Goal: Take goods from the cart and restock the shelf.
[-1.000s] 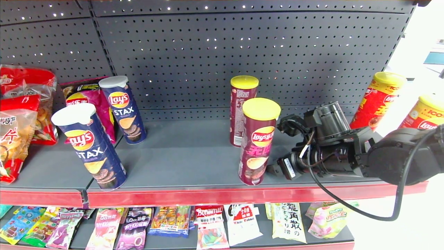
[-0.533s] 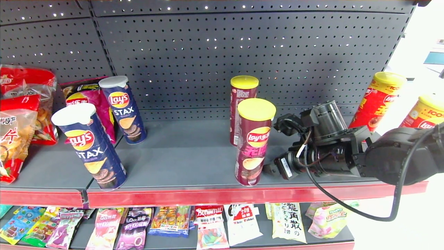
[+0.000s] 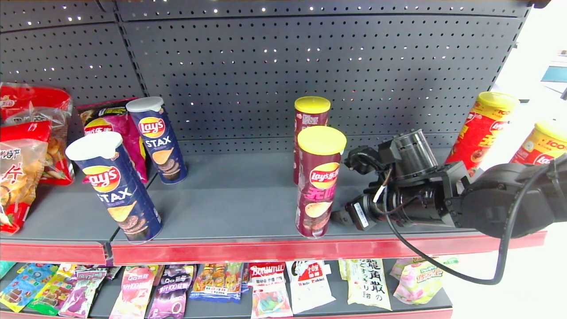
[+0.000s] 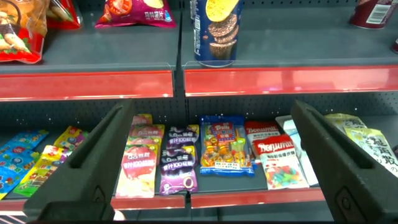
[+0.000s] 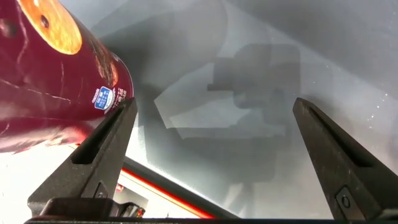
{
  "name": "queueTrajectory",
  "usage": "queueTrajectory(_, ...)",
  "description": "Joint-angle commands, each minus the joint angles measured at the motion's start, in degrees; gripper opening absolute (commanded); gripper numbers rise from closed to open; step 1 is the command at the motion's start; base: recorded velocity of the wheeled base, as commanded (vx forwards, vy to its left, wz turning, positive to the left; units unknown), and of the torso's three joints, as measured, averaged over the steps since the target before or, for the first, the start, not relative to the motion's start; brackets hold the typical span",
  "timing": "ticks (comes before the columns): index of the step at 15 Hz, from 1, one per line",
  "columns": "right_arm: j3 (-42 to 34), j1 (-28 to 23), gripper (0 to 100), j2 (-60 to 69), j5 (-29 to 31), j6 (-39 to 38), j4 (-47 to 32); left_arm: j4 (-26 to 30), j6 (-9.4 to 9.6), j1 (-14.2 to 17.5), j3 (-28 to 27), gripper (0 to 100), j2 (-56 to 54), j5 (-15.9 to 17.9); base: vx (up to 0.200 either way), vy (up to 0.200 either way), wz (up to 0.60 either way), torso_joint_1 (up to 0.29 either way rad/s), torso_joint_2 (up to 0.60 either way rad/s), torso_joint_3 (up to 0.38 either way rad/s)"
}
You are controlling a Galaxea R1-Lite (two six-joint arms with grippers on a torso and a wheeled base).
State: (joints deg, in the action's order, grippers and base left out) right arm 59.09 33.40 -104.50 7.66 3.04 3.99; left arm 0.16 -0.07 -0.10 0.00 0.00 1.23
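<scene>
Nearest the robot, the left gripper [image 4: 211, 109] hangs low in front of the shelving with its jaws spread wide and nothing between them, facing the row of sweet packets [image 4: 217, 155] that lie on the lower shelf [image 3: 421, 306]. Above them runs the red front strip [image 3: 266, 250] of the upper shelf [image 3: 239, 195]. Right behind that strip stands the front maroon can [image 3: 319, 181], upright with a yellow lid, a little right of the shelf's middle. The right gripper [image 5: 214, 106] lies low over the shelf on the can's right side, its jaws wide apart and holding nothing. One finger [image 5: 106, 143] sits just beside the can's lower wall, and I cannot tell whether it touches. Further left at the front edge leans the front blue can [image 3: 117, 190] with a white lid. Deeper in, the rear maroon can [image 3: 310, 119] stands directly behind the front one, and the rear blue can [image 3: 157, 139] stands beside a pink crisp bag [image 3: 110, 128]. Red snack bags [image 3: 26, 146] fill the far left. Two red cans [image 3: 480, 126] with yellow lids lean at the far right. Behind everything rises the grey pegboard back panel [image 3: 310, 66].
</scene>
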Motion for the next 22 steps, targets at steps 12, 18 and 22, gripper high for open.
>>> queueTrajectory(12, -1.0, 1.3, 100, 0.7, 0.6, 0.0, -0.1, 0.0, -0.01, 0.0, 0.0, 100, 0.0, 0.0, 0.0, 0.0, 0.0, 0.0, 0.0, 0.0)
queueTrajectory(18, -1.2, 2.3, 100, 1.0, 0.6, 0.0, -0.1, 0.0, -0.01, 0.0, 0.0, 100, 0.0, -0.1, 0.0, 0.0, 0.0, 0.0, 0.0, 0.0)
queueTrajectory(22, -1.6, 3.3, 100, 1.3, 0.6, 0.0, -0.1, 0.0, -0.01, 0.0, 0.0, 100, 0.0, 0.0, 0.0, 0.0, 0.0, 0.0, 0.0, 0.0)
